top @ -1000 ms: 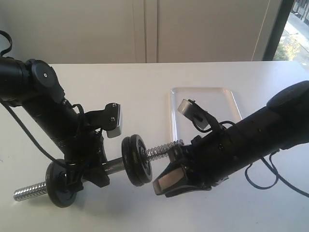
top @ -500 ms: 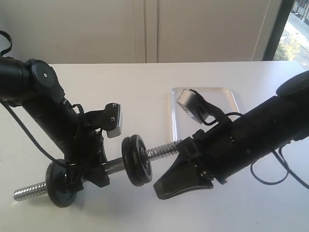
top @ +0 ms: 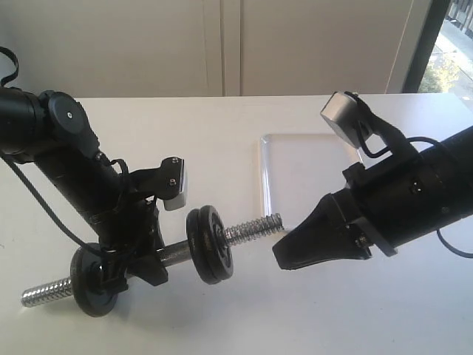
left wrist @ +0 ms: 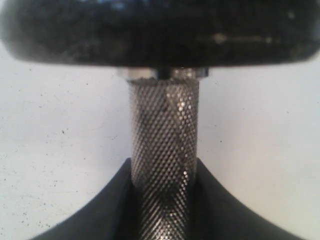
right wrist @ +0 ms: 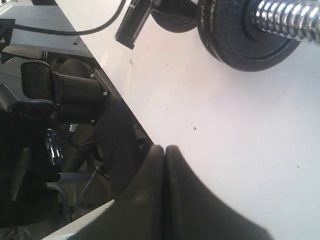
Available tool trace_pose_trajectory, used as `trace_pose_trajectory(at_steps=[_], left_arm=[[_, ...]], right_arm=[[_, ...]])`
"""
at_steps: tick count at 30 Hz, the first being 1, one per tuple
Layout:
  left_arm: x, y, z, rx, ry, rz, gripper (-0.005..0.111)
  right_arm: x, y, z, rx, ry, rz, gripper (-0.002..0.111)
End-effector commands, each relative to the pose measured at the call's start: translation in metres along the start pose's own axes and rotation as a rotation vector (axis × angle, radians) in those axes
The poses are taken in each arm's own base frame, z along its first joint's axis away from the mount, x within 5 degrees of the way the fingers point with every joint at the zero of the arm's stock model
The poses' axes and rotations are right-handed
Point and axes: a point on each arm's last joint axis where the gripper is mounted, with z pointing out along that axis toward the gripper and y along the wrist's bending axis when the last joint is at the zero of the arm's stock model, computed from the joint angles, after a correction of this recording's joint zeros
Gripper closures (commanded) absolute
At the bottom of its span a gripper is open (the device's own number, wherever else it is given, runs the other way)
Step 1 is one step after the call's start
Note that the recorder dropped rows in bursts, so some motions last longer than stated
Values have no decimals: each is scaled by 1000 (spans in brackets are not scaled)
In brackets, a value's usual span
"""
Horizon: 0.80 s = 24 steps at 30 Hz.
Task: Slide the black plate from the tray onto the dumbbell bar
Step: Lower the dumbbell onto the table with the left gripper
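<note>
My left gripper point(top: 140, 260) is shut on the knurled middle of the dumbbell bar point(top: 174, 255) and holds it just above the table. In the left wrist view the fingers point(left wrist: 112, 200) clamp the bar point(left wrist: 164, 125) below a black disc point(left wrist: 160, 30). One black disc point(top: 92, 281) sits near the left threaded end. Two more black discs sit side by side inboard of the right threaded end point(top: 255, 228). I cannot tell the black plate apart from these. The white tray point(top: 295, 177) shows no disc. My right gripper point(top: 284, 259) is shut and empty, just off the bar's right end.
The right wrist view shows the shut gripper point(right wrist: 165, 148) over the white table, with the discs point(right wrist: 235, 35) and threaded end point(right wrist: 287, 20) beyond it. The right arm point(top: 414, 196) covers the tray's near right part. A window strip point(top: 451, 52) stands at the far right.
My right gripper has pulled back to the right and upward, away from the bar's threaded end. The left gripper and the bar have not moved.
</note>
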Motion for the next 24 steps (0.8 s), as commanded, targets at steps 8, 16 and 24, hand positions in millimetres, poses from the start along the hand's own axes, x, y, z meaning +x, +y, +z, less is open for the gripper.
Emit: trace_pose_trajectory(at_steps=[8,16,24], left_arm=[[-19,-2,-10,31,-137,-68,107],[-20,-1,-10,23,-144,-72,107],[-20,0,-10,10,-145,-74,107]], right_arm=[[-2,4,-8,73,-50,-44,108],[-4,2,-9,95,-67,-21,108],[-4,2,-9,96,-68,-19,108]])
